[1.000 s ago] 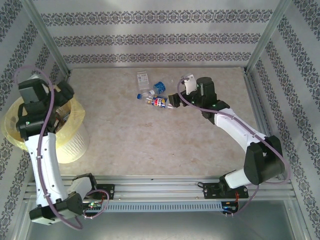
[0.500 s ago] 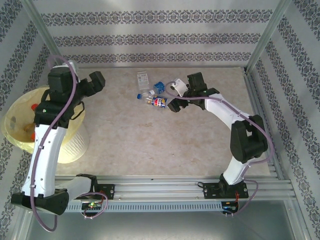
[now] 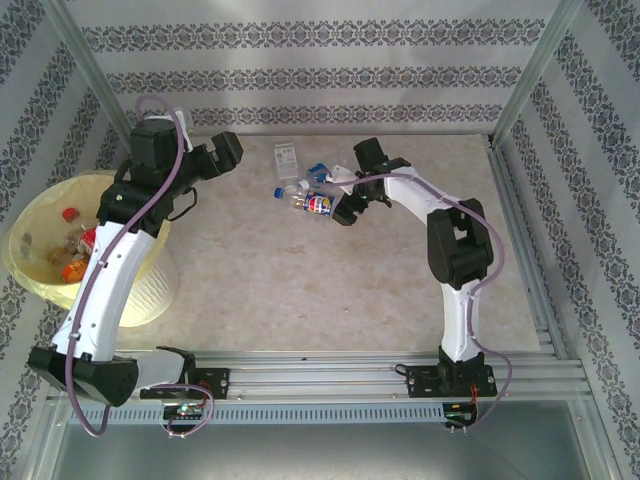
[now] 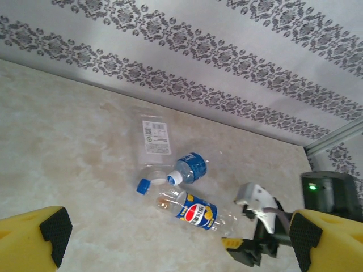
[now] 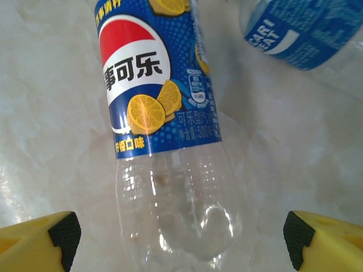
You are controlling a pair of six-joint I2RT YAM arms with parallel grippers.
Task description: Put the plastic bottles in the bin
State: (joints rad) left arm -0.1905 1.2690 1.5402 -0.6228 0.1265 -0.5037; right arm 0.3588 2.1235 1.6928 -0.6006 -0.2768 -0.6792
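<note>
Pepsi bottle (image 5: 164, 113) flat on mottled beige tabletop (image 3: 300, 280)
Right gripper (image 5: 181, 241), yellow with black pads, stands wide apart astride its ribbed transparent base; a blue-sleeved bottle (image 4: 190, 165) and a flat white-labelled bottle (image 4: 154, 139) lie just beside. Left gripper (image 4: 178, 243) hangs equally spread. Round pale-yellow bin (image 3: 148, 292) at left holds several bottles (image 3: 76, 262).

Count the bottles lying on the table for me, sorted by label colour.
White-label bottle: 1
Blue-label bottles: 2, a small bottle and a Pepsi bottle
Total: 3
</note>
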